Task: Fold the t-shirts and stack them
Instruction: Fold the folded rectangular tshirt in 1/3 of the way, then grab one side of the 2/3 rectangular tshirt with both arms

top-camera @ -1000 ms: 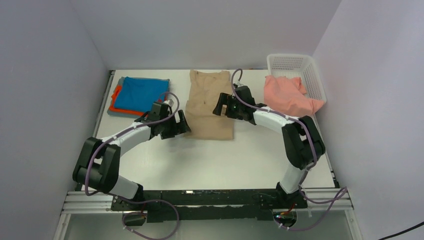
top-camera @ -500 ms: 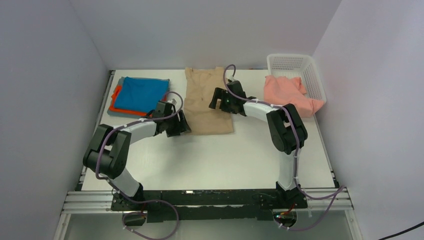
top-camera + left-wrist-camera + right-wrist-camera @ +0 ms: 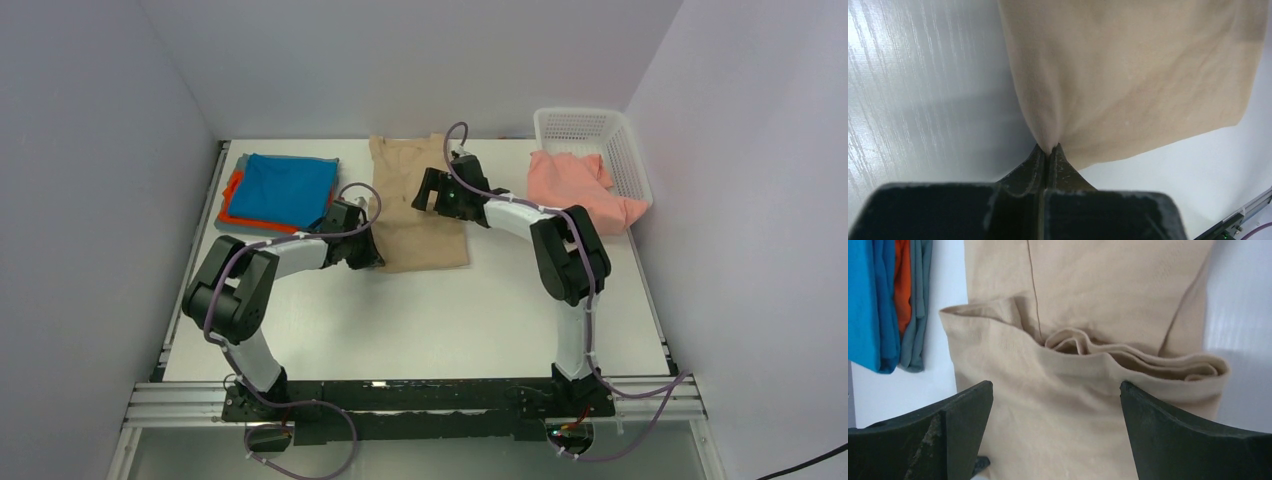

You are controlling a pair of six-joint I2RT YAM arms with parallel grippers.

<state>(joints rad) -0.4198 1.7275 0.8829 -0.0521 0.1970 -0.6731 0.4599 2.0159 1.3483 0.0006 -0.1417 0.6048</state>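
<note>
The tan-beige t-shirt [image 3: 425, 240] lies partly folded at the table's middle back. My left gripper [image 3: 370, 256] is shut on its near left corner; in the left wrist view the cloth [image 3: 1138, 75] rises to a pinched peak between the closed tips [image 3: 1049, 149]. My right gripper [image 3: 432, 196] stands open over the shirt's far half, fingers spread wide above a folded ridge of tan cloth [image 3: 1088, 290] with nothing gripped [image 3: 1055, 385]. A folded stack at the back left has the bright blue tee [image 3: 288, 186] on top, orange [image 3: 231, 204] and grey [image 3: 918, 315] beneath.
A salmon-pink tee [image 3: 578, 190] hangs out of the white lattice basket [image 3: 585, 122] at the back right. Walls close in on the left, back and right. Bare white tabletop [image 3: 430, 320] stretches between the shirt and the arm bases.
My left gripper has slid right to the tan shirt's corner and shut on it. My right gripper, still open, has moved farther back over the shirt.
</note>
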